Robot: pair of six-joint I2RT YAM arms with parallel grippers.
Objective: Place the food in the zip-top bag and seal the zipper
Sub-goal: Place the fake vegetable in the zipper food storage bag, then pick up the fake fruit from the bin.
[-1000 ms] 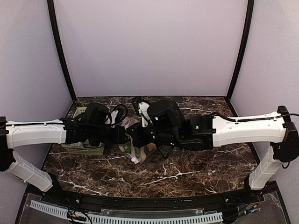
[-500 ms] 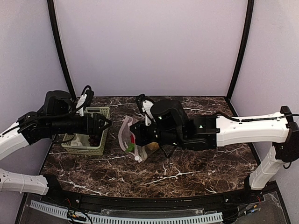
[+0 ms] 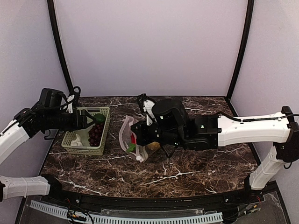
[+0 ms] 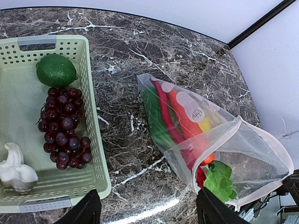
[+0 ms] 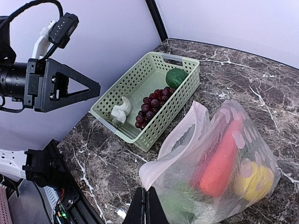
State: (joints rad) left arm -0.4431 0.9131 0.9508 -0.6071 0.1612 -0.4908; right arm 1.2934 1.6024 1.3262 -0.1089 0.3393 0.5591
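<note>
The right claw (image 5: 145,204) is clamped on the mouth of the bag (image 5: 184,135), just beside the basket (image 4: 96,154), chilies (image 4: 184,123) already inside. The left claw (image 4: 149,212) hangs spread wide over the basket; best drop straight onto the grapes (image 4: 63,128), clear of its wall.

I run two arms clad in white shells on the long links, left arm (image 3: 10,135) and right arm (image 3: 250,128), with black housings at every joint. Thin black cables (image 3: 74,89) loop over the wrists. The left claw (image 3: 88,120) has black triangular fingers (image 5: 93,87); the right claw (image 5: 147,207) is black too.
</note>
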